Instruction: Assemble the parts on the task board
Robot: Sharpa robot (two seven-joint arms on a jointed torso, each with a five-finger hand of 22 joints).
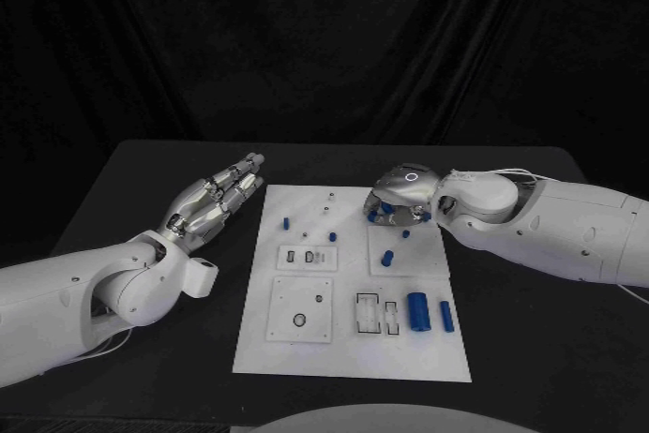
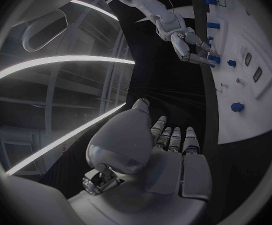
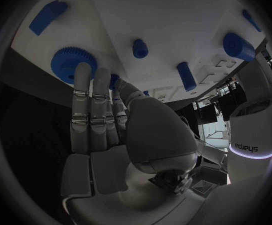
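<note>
We see the task board (image 1: 354, 353) lying flat in the middle of the black counter (image 1: 541, 339), between our two arms. Our left hand (image 1: 214, 204) hovers over bare counter just beside the board's edge, fingers stretched out straight and close together, grasping nothing; in the left wrist view the same hand (image 2: 167, 140) points its fingertips (image 2: 175, 133) alongside the board's rim with a strip of dark counter between them.

Our right hand (image 1: 400, 201) is down over the far end of the board, knuckles up and fingers bent toward the surface. In the right wrist view its fingers (image 3: 92, 100) reach out to a blue gear (image 3: 70, 64) on the board, the fingertips lying against or just over the gear's toothed edge. The hand is not grasping the gear.

Other blue parts lie scattered beyond the right hand: a short peg (image 3: 140, 48) and a longer pin (image 3: 186, 75) just past the fingertips, a thick cylinder (image 3: 238, 46) farther off, and a flat block (image 3: 48, 16) on the other side of the gear. In the head view, a large cylinder (image 1: 419, 311) and a slim one (image 1: 446, 316) rest side by side on the board well away from both hands, toward the near end, and one small part (image 1: 287, 223) sits nearest the left hand.
</note>
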